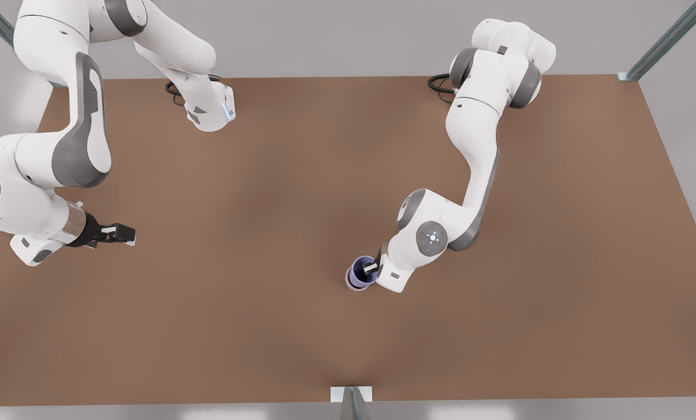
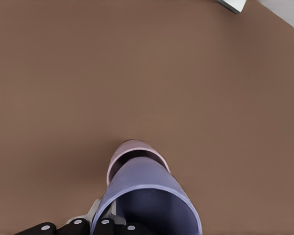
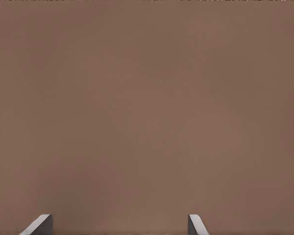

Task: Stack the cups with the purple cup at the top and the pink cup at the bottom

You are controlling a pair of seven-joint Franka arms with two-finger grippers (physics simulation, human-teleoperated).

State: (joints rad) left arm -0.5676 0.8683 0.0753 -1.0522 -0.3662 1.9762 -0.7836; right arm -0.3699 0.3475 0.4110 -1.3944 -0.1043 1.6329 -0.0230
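The purple cup (image 1: 360, 269) sits mouth-up over the pink cup (image 1: 352, 285), whose pale rim peeks out beneath it near the table's middle. My left gripper (image 1: 373, 268), on the arm at the front view's right, is shut on the purple cup's rim with one finger inside. In the left wrist view the purple cup (image 2: 147, 191) looms close, the pink cup (image 2: 132, 149) just beyond it, and the gripper (image 2: 108, 221) pinches the near wall. My right gripper (image 1: 127, 234) waits open at the front view's left, its fingertips (image 3: 39, 224) spread over bare table.
The brown table (image 1: 266, 204) stretches wide around the cups. A small metal bracket (image 1: 352, 394) stands at the middle of the near edge, also in the left wrist view as the bracket (image 2: 232, 4). Metal frame posts rise at the far corners.
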